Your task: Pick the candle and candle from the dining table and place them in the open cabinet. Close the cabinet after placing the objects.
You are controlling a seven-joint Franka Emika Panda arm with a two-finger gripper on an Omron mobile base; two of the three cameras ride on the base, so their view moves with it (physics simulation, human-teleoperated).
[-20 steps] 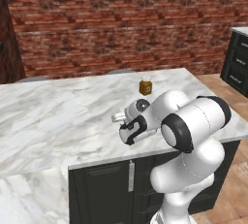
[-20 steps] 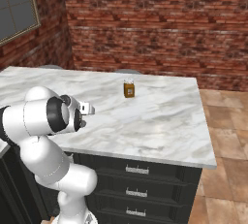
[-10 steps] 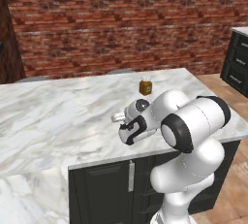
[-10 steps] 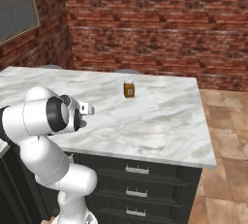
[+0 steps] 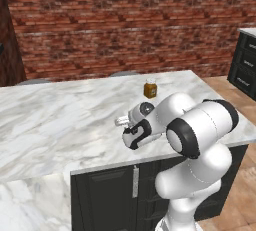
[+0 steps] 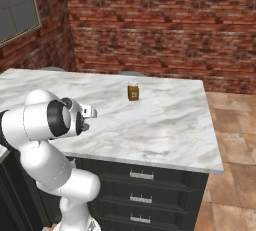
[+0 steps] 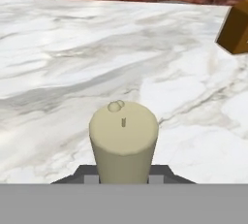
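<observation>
Hand view: short cream stick candle (image 7: 123, 140), flat-topped with a tiny wick stub (holder hidden), clamped between dark gripper (image 7: 123, 177) fingers above white grey-veined marble dining table (image 7: 72, 63). Small amber-orange candle (image 7: 236, 29) nearby on the marble, label too blurred to read.

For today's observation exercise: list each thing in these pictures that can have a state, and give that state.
candle: upright, unlit, clamped between the gripper's fingers.
gripper: shut on the candle.
amber candle: upright on the dining table, untouched, apart from the gripper.
dining table: marble top carrying the amber candle.
drawers: all shut.
</observation>
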